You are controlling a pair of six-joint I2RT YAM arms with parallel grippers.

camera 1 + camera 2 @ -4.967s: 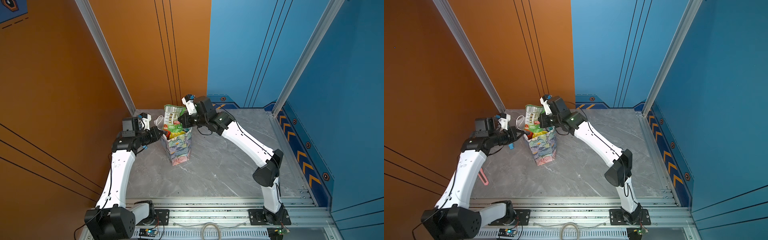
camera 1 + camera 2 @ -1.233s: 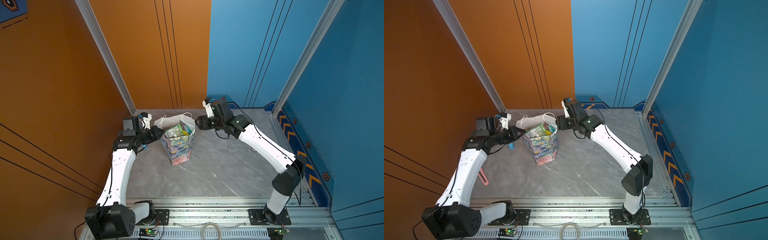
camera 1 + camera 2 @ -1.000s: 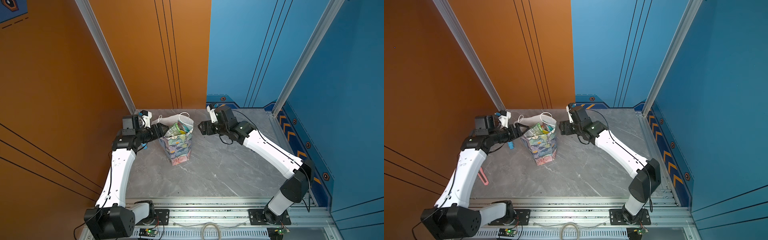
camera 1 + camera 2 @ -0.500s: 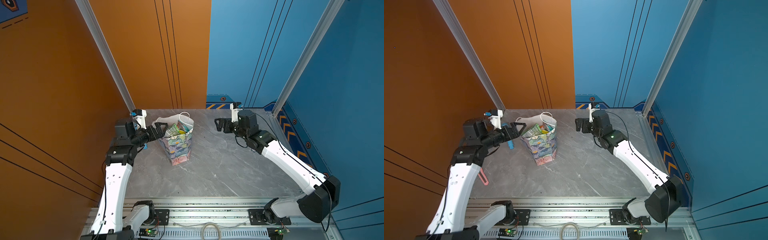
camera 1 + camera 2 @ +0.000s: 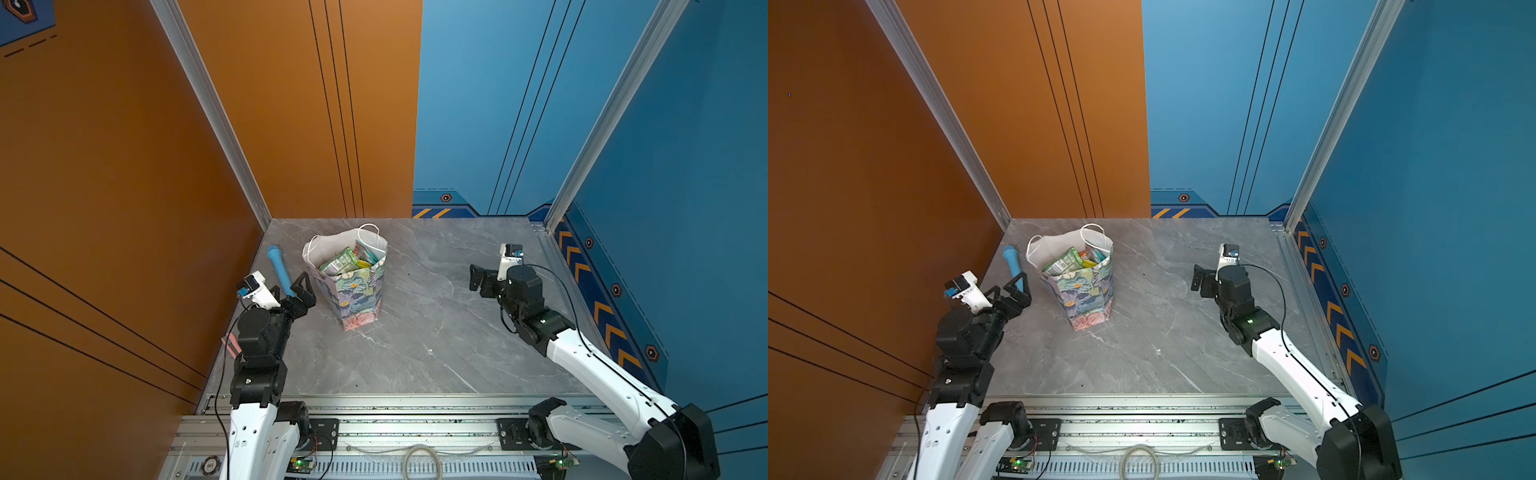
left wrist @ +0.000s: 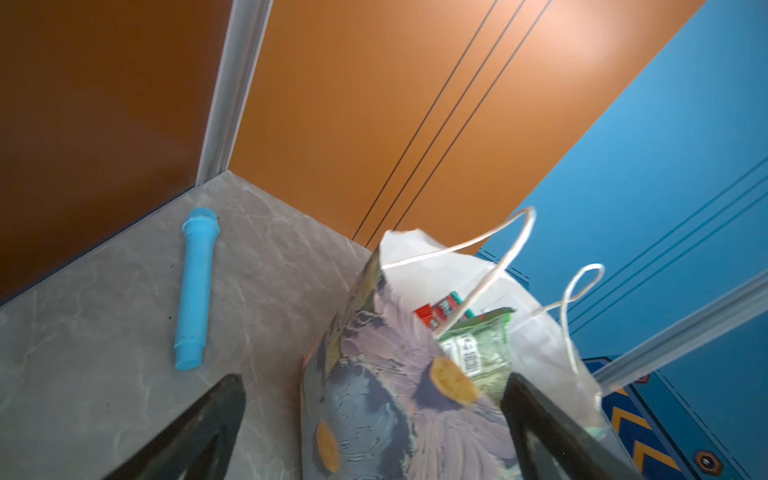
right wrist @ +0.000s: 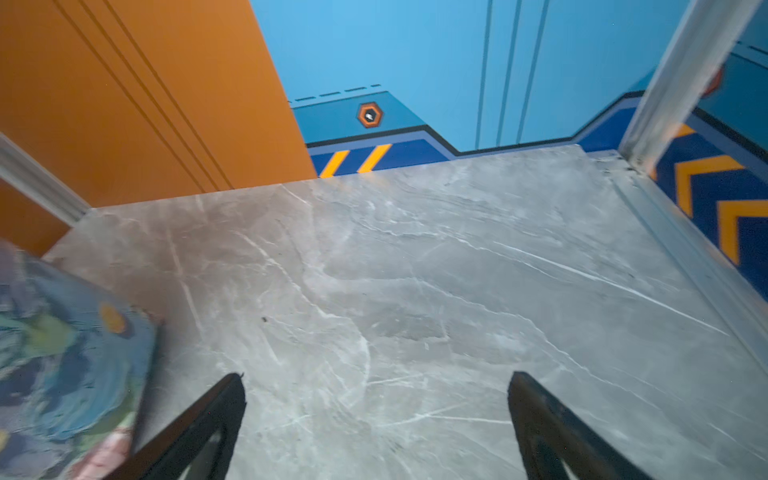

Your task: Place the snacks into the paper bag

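Marble table (image 5: 415, 340) in a top view holds the bag (image 5: 359, 295) at 10 o'clock, snacks (image 5: 338, 262) inside, left gripper (image 5: 305, 291) and right gripper (image 5: 478, 279) gaping empty; left wrist view: snacks look light, crinkly, best pinched at an edge; right wrist view: only the bag's side.

The paper bag (image 5: 358, 291) stands upright on the tabletop (image 5: 419, 340), toward its far left part. Its mouth is open, white inside, with a blue, green and pink floral print outside and both white cord handles sticking up. The snacks (image 5: 340, 262) sit inside it: a tilted green packet on top, teal and red ones behind, and perhaps a yellow one beneath, mostly hidden.
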